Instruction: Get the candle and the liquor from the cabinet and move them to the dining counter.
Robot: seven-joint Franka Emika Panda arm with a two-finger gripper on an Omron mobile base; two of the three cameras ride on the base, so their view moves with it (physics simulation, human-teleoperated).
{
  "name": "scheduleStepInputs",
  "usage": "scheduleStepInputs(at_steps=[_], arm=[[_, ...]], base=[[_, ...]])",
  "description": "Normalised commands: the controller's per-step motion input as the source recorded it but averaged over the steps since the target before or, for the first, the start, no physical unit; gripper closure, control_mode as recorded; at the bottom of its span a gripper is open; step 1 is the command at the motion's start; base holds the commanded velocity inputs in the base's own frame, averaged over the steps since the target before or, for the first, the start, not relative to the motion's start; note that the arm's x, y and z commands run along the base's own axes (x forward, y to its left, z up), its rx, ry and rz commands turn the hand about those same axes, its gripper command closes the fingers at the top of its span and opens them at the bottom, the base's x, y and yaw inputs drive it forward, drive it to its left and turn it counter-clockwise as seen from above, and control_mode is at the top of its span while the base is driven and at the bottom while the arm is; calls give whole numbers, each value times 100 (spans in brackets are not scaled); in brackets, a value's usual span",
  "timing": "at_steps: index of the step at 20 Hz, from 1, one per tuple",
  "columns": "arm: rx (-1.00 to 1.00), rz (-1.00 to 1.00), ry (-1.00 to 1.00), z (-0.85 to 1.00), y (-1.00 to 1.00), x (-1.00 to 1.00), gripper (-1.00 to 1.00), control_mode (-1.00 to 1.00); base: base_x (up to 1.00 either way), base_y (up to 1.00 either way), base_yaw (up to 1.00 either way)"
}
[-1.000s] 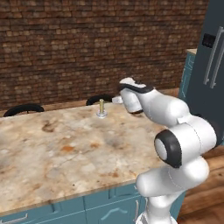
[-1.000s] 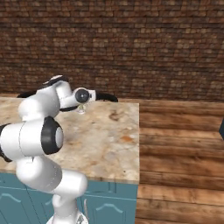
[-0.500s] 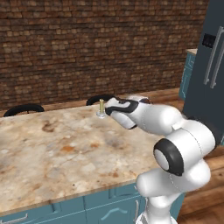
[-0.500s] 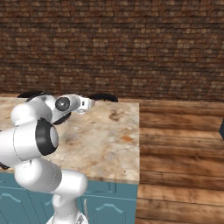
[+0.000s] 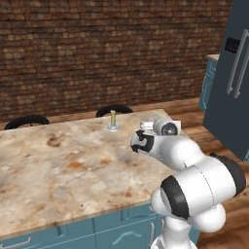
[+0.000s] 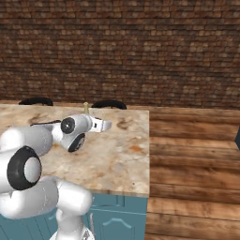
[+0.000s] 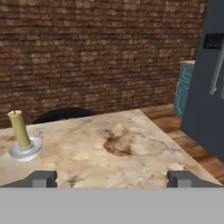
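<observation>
candle (image 5: 113, 119) was found standing upright in its pale holder on the dining counter (image 5: 58, 165), near the far edge at about 12 o'clock of the slab, so that half of the task was judged done. the same candle was seen at 9 o'clock in the hand view (image 7: 20, 131), clear of the fingertips (image 7: 40, 178) and untouched. gripper (image 7: 113, 179) was seen released, jaws spread wide with nothing between them; in the left base view the gripper (image 5: 144, 127) was held over the counter toward the right end, near the candle but apart from it. no liquor was seen on the counter, so the bottle was judged still to be fetched from the cabinet, and a drive back would be needed. two black stools (image 5: 114, 110) were noted behind the far edge, against a brick wall (image 5: 97, 44). versus the earlier frames: the hand had been right beside the candle a second before, and was since drawn back and swung toward the slab's right end; the candle itself was not moved, and the jaws were kept wide throughout.
</observation>
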Motion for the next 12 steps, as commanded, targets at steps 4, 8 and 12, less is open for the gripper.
scheduleStepInputs(at_steps=[4,8,12], arm=[[1,-29,37,100,0,-20,-100,-100],[0,-27,39,100,0,-17,-100,-100],[2,-26,38,100,0,-21,-100,-100]], base=[[0,0,0],[0,0,0],[0,0,0]])
